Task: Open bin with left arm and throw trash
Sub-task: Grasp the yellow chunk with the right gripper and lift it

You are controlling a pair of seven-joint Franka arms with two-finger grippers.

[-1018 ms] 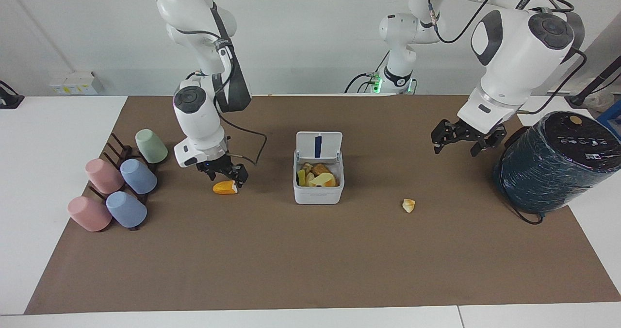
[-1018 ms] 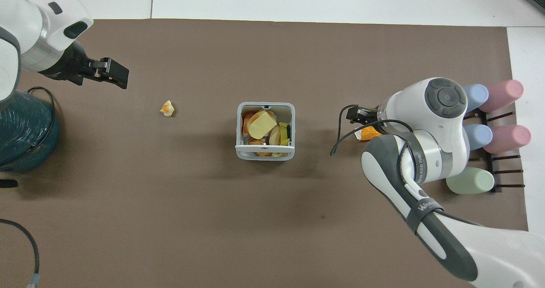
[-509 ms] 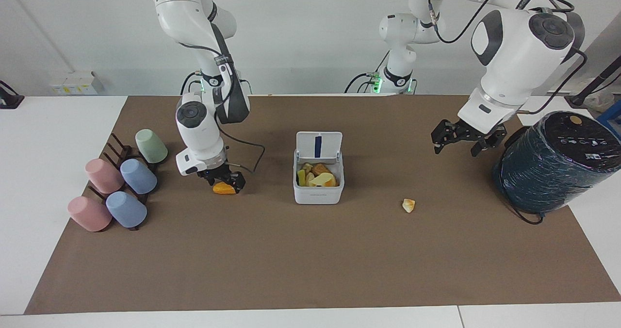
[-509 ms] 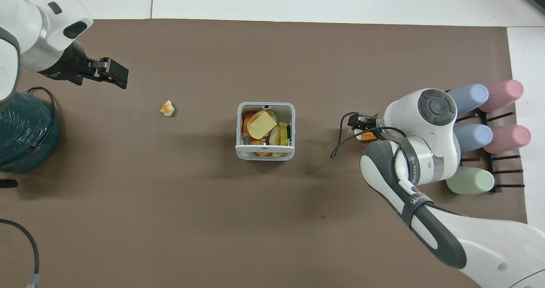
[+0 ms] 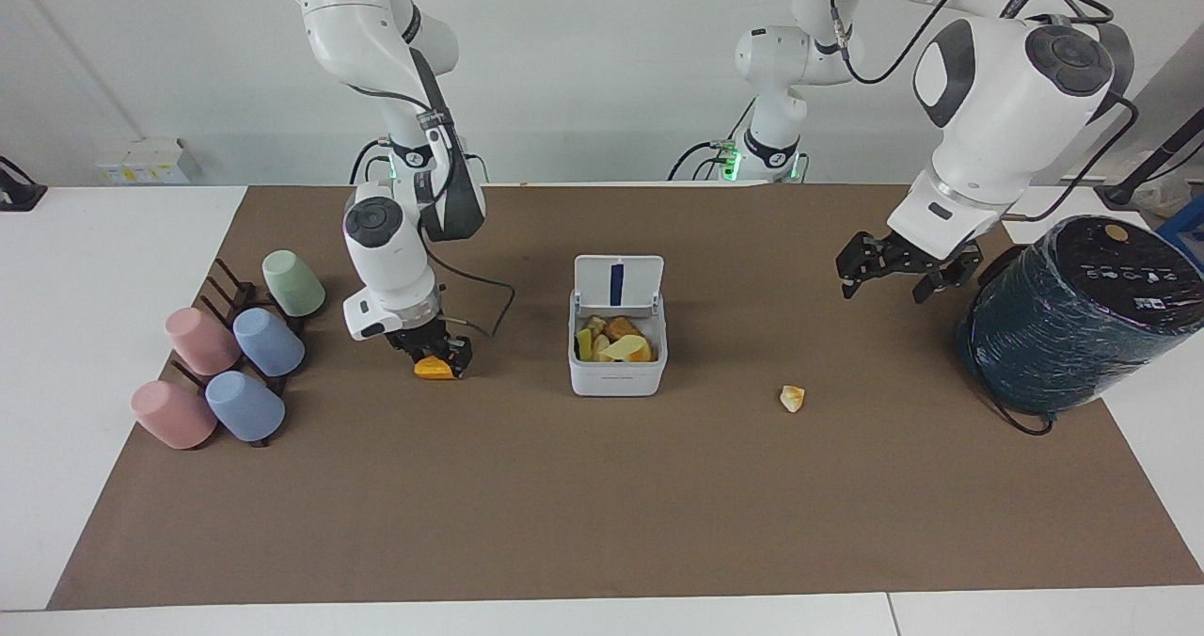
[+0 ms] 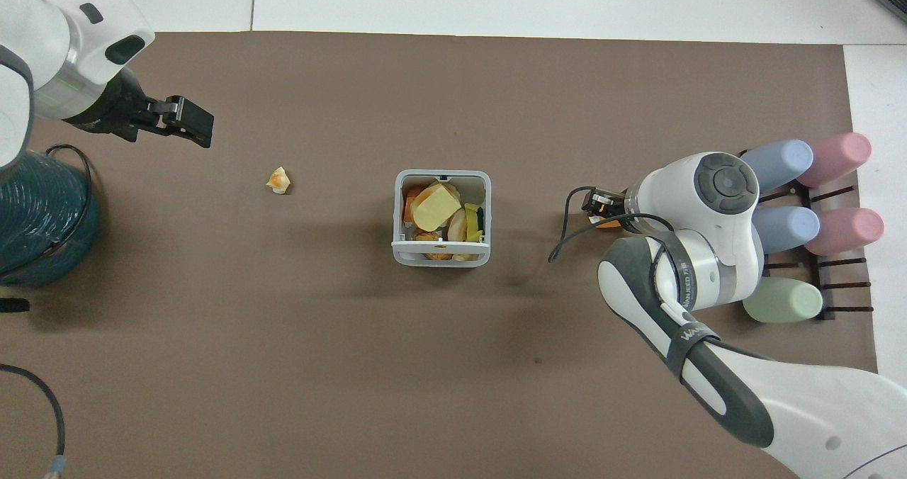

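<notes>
**Right claw on the orange wedge, bin lid up**

The left gripper [image 5: 894, 274] hangs over the mat beside the wrapped cylinder [image 5: 1072, 316], fingers spread wide, holding nothing; that arm waits. The bin [image 5: 617, 373] stands mid-mat, lid up, scraps inside. Toward the right arm's end, the right gripper [image 5: 435, 358] is down at the mat, closing on the orange wedge [image 5: 431, 368], near the cups [image 5: 268, 341]. Farthest out lies a pale scrap [image 5: 792, 398].

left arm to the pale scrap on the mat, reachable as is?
Probably yes. The pale scrap lies alone on bare mat at the left arm's end, nothing beside or over it. The left gripper hangs open above the mat between the open bin and the dark wrapped cylinder.
</notes>
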